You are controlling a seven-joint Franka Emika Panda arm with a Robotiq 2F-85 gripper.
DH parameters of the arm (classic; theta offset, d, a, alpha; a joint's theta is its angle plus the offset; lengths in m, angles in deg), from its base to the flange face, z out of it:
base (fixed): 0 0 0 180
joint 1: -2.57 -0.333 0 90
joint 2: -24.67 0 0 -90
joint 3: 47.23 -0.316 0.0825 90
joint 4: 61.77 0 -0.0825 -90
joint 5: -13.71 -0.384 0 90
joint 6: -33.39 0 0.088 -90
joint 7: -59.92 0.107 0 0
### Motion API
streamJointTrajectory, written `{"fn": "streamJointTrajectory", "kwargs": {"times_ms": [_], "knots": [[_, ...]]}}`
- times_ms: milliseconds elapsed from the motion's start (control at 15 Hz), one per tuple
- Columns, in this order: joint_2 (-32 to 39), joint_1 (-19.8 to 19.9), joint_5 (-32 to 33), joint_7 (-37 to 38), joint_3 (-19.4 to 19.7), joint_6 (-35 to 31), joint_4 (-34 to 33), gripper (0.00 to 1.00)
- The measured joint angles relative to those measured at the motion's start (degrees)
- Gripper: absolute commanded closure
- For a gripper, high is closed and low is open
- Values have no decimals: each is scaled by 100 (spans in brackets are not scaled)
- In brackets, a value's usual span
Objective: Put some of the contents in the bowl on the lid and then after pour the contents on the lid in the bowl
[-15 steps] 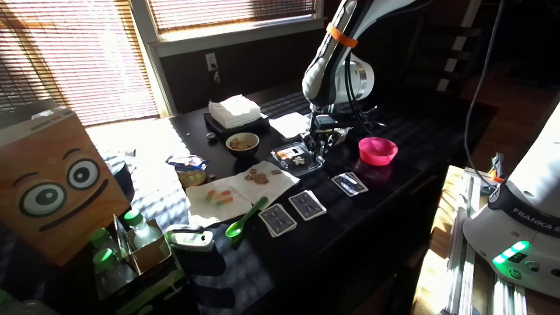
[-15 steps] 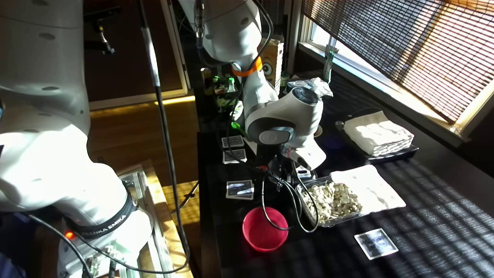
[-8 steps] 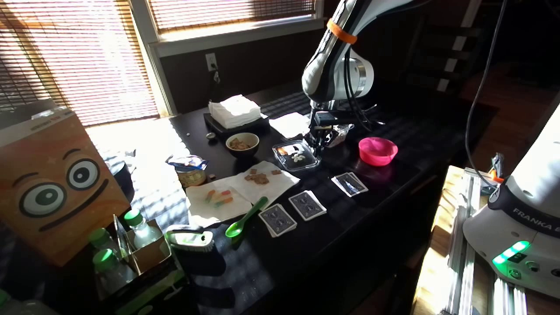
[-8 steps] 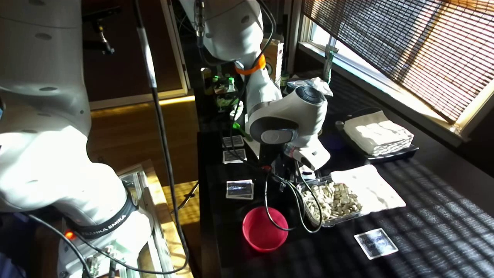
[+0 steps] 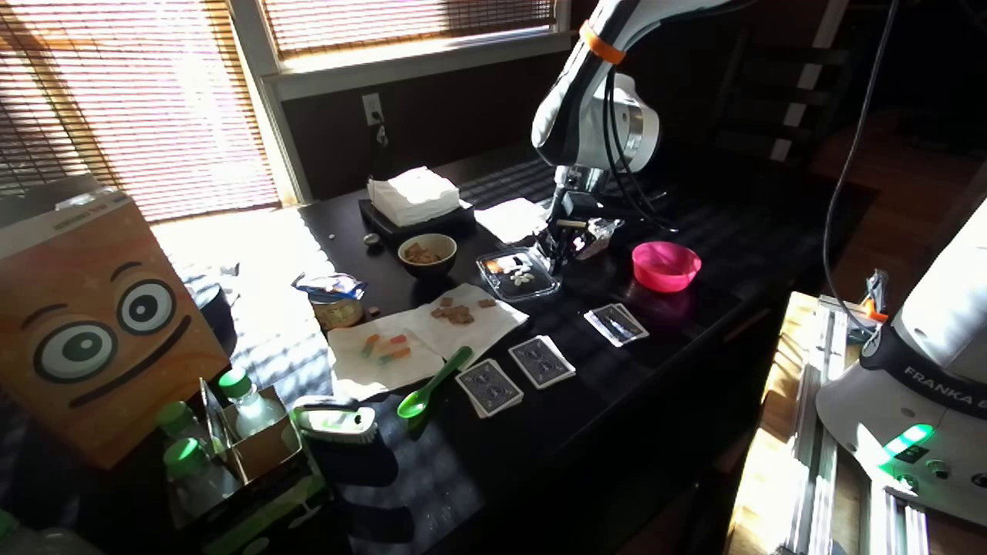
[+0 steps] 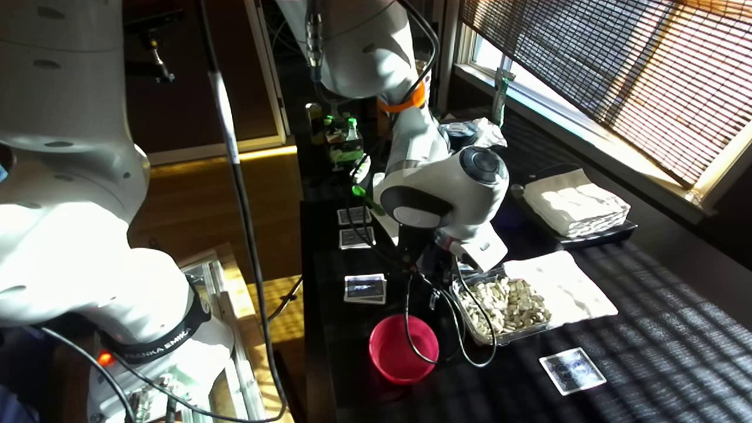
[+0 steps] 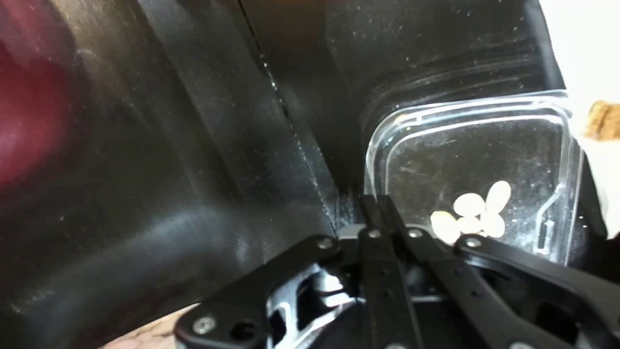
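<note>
A square clear-plastic lid (image 7: pixel 436 160) with several white pieces (image 7: pixel 470 204) on its floor fills the right of the wrist view. In an exterior view the lid (image 5: pixel 503 285) lies on the dark table. My gripper (image 7: pixel 378 199) has its fingertips together at the near-left rim, and the rim wall runs in between them; it looks shut on the lid. Beside the arm, the clear bowl (image 6: pixel 520 335) is heaped with whitish contents (image 6: pixel 505 305); the arm and cables partly cover it. From the other side, the gripper (image 5: pixel 552 266) stands dark against the lid's edge.
A pink round bowl (image 5: pixel 666 267) and a stack of cards (image 5: pixel 617 324) sit near the table's edge. Behind the clear bowl lies a white napkin (image 6: pixel 561 288). A dark bowl of brown squares (image 5: pixel 426 254) and paper with brown pieces (image 5: pixel 493 308) flank the lid.
The fingers have closed at the lid's edge. My hand has tilted, and the arm has shifted slightly. In an exterior view the lid has slid a little to the left.
</note>
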Motion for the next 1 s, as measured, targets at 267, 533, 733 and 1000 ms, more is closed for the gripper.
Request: {"fn": "streamJointTrajectory", "kwargs": {"times_ms": [267,533,733,1000], "knots": [[25,290,-461,-607,-225,1,-2,100],[47,688,-774,-1152,-549,1,-2,100],[75,1057,-1102,-1646,-826,11,-2,100],[148,1487,-1388,-2155,-1093,59,-3,100]]}}
